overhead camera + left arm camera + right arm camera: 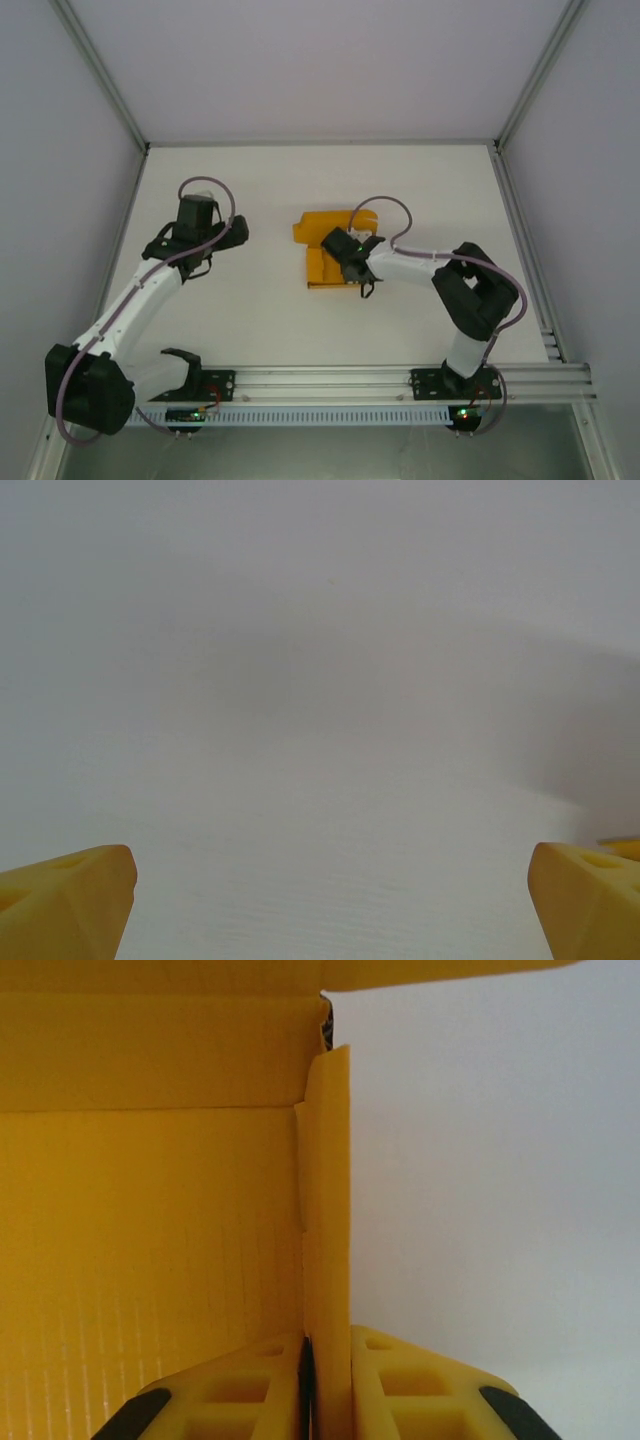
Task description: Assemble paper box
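The white table (pixel 420 190) lies inside grey walls (pixel 60 200), with wide bare surface behind, left and right of the work. The paper box (pixel 322 240) sits partly folded near the table's middle, well apart from every edge. The right gripper (pixel 328 1395) is clamped on an upright side flap (pixel 328 1210) of the box, pinching its thin edge. The left gripper (pixel 330 890) hangs with jaws spread wide over bare table, well left of the box.
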